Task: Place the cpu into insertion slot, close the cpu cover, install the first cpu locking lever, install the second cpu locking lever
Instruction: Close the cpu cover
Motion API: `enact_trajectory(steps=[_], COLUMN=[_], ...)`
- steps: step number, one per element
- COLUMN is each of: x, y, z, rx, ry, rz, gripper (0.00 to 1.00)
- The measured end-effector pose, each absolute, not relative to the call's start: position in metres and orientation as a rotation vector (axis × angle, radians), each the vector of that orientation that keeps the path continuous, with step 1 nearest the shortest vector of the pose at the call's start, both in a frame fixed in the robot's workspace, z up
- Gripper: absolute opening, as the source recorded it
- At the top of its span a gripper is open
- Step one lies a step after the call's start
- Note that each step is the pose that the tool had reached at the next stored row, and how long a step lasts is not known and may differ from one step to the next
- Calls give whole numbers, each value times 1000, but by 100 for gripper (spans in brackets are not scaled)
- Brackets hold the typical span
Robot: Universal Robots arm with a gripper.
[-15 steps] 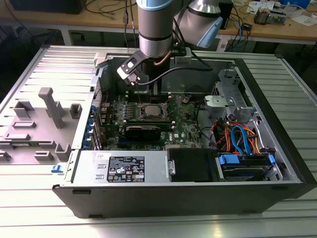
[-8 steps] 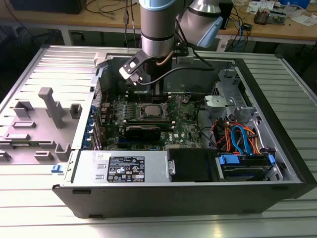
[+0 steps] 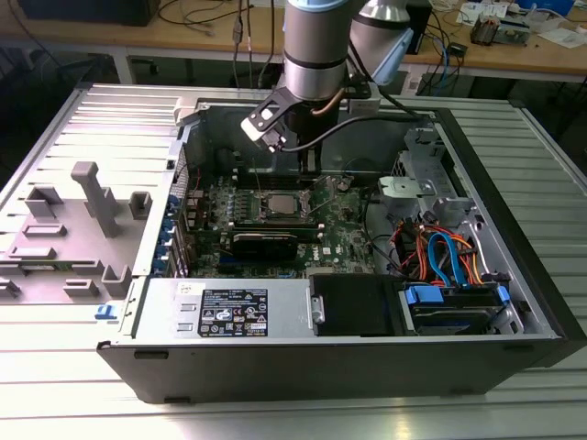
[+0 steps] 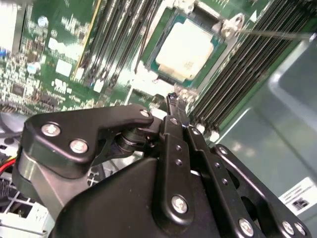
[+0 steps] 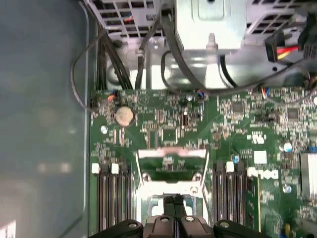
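Hand [image 4: 172, 100] fully closed, empty, tip near the cpu [image 4: 185, 47]

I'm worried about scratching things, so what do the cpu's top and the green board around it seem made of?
The cpu top looks like pale silvery metal, matte with a soft sheen. The circuit board looks like green-coated laminate, slightly glossy, judging by its fine traces and soldered parts; its core is hidden.
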State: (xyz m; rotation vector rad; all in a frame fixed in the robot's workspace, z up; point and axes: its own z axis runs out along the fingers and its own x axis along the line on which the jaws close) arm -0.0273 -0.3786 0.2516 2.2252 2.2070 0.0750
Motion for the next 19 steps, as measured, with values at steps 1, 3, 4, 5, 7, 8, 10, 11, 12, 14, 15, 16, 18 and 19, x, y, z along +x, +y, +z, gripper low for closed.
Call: enact_trajectory(steps=[1,3,4,5,7,8,10,11,12,14,15,16,18,19], x=[-25,-22,-20,-17,-13,-10,-4,-1,2,9,16,21,26,28], y=[-379,-379,-379,-379,-379,-379,-379,-379,-379,-379,-379,-379,-379,-379], z=[252,254,257,259,259,260,260,260,260,260,260,260,260,260], rx=[2226,2227,2227,2228,2228,2229,2230,2230,2231,2232,2232,2232,2232,2232], ry=[2207,2208,2209,2209,2210,2211,2211,2212,2212,2213,2214,2214,2214,2214], rz=[74,72,71,70,69,67,65,64,64,62,61,60,59,58], gripper=[11,11,11,11,11,11,11,11,11,11,11,11,11,11])
